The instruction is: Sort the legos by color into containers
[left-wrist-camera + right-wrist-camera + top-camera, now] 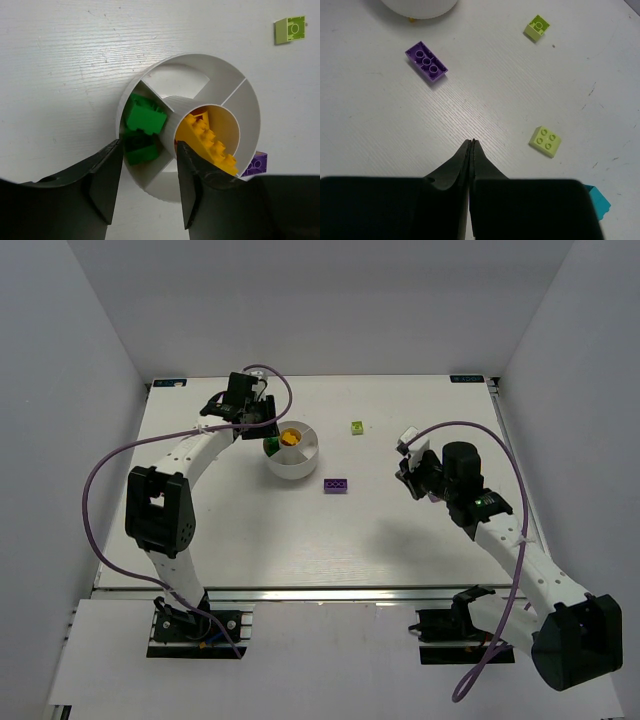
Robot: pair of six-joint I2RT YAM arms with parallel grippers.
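Note:
The round white dish (300,465) stands at the back centre. In the left wrist view its wall (235,95) shows; two dark green bricks (145,117) lie in one wedge and a yellow brick (207,137) leans in the central well. My left gripper (147,185) is open and empty, just above the dish rim by the green wedge (270,447). My right gripper (471,142) is shut and empty above the table. A purple brick (426,62) (337,484), two lime bricks (537,27) (545,141) and a cyan brick (597,200) lie loose.
The far lime brick (356,427) lies right of the dish and also shows in the left wrist view (290,29). The purple brick's edge (257,164) peeks from behind the dish. White walls enclose the table on three sides.

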